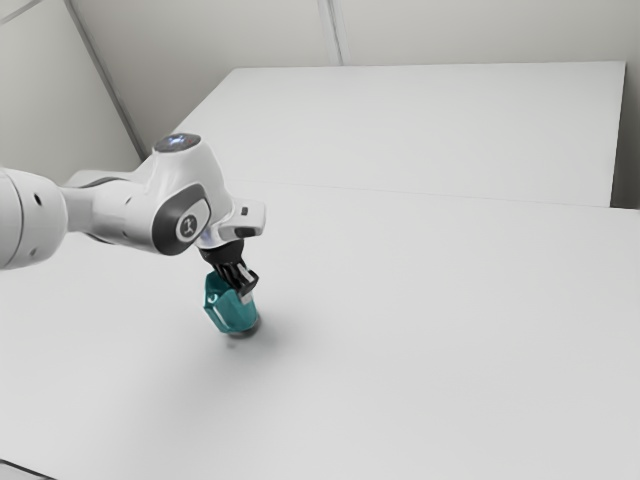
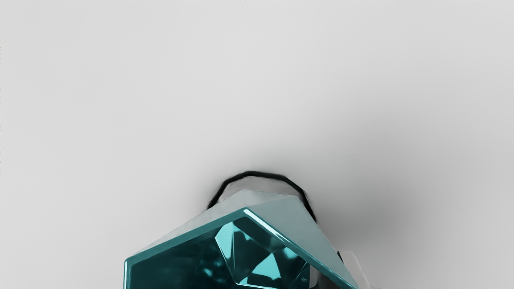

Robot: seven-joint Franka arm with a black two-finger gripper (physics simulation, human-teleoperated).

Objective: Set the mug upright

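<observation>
The teal, faceted mug (image 1: pixel 232 308) leans in the exterior view, its open mouth toward the upper left and its base low at the table. Over its rim is my gripper (image 1: pixel 243 287), pointing down, one finger at the inside of the wall and the other outside. The wrist view looks into the mug (image 2: pixel 180 265), with a dark-edged base beyond the rim. There my gripper (image 2: pixel 334 277) is shut on the mug's wall, a finger on either side. Whether the base touches the table cannot be told.
A white table (image 1: pixel 440 330) extends around the mug, and a pale panel (image 1: pixel 430 130) stands behind it. A dark-edged object (image 1: pixel 22 470) is at the exterior view's lower left corner.
</observation>
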